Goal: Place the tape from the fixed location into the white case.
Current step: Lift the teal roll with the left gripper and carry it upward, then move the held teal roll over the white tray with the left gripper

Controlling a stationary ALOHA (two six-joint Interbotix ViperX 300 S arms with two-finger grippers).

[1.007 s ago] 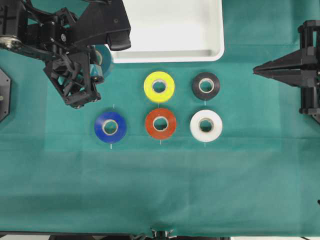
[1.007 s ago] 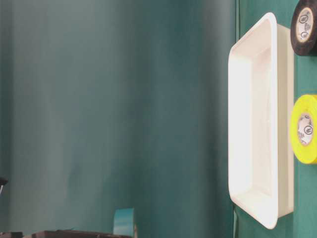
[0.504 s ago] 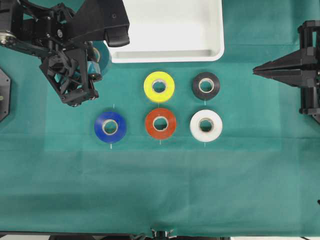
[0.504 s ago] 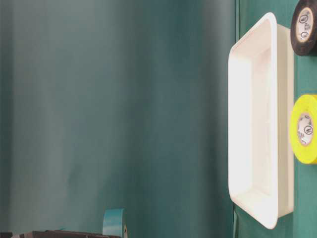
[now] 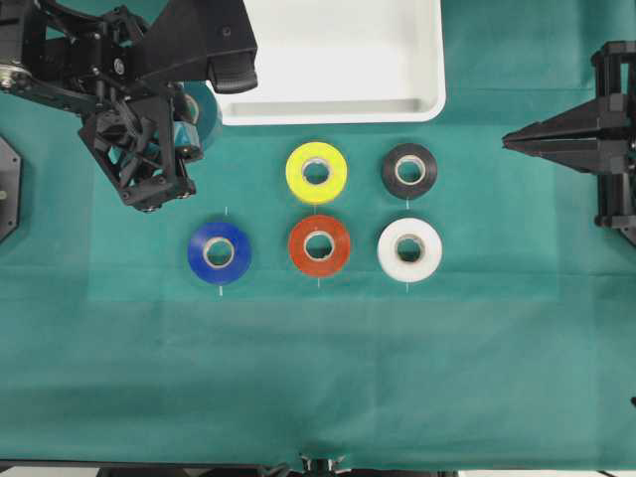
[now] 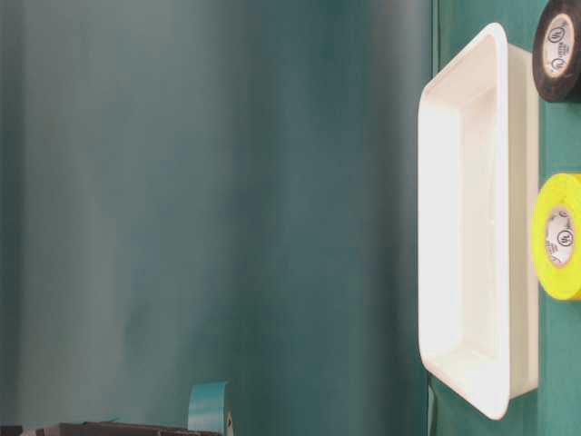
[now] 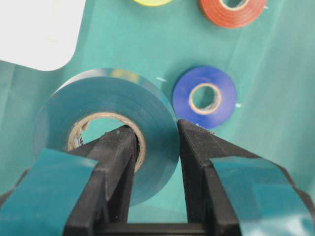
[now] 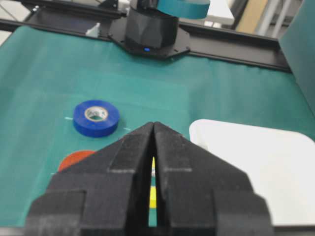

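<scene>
The teal tape (image 7: 108, 103) hangs above the cloth, just left of the white case's (image 5: 338, 107) near-left corner. My left gripper (image 7: 153, 129) is shut on the tape, with one finger through its pale core and the other on its outer face. From overhead the tape (image 5: 202, 117) is mostly hidden under the left arm. The table-level view shows only the tape's edge (image 6: 207, 407), held away from the cloth beside the case (image 6: 472, 377). My right gripper (image 5: 507, 141) rests shut at the right edge with nothing in it, seen also in its own view (image 8: 153, 124).
Several other rolls lie on the green cloth in front of the case: yellow (image 5: 316, 171), black (image 5: 408, 170), royal blue (image 5: 219, 251), red (image 5: 319, 244) and white (image 5: 408, 249). The blue roll (image 7: 204, 96) lies just in front of the held tape.
A second ago the left arm shifted slightly and carried the tape further from the cloth. It has held still for the last half second. The right arm has not moved.
</scene>
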